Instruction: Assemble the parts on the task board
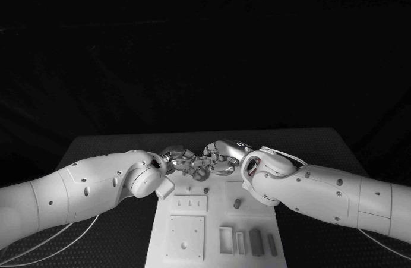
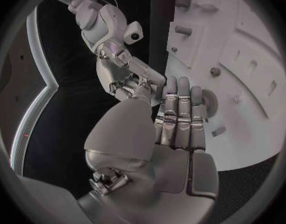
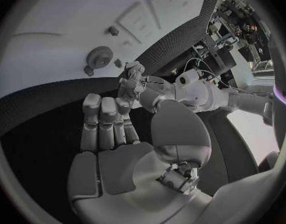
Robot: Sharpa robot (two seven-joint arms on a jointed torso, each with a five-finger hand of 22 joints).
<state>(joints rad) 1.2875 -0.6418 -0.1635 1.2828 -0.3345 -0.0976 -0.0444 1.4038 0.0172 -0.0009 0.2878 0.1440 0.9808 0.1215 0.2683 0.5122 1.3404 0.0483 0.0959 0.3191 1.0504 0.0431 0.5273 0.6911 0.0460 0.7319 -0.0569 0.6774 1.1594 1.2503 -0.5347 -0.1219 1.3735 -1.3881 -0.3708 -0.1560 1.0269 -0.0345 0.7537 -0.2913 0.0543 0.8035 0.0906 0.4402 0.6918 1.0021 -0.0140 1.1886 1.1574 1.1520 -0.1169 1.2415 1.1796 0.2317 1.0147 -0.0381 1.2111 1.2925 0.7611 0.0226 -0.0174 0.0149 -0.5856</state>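
Both hands meet over the far end of the task board (image 1: 171, 244): left hand empty, fingers apart, right hand most likely holding a small part. A gear (image 3: 100, 56) sits on the board nearby.

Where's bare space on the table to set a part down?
Bare black table lies left and right of the task board, under and beyond the arms, and along the far edge. Crowded: the board's far end, where the left robot hand and right robot hand meet.
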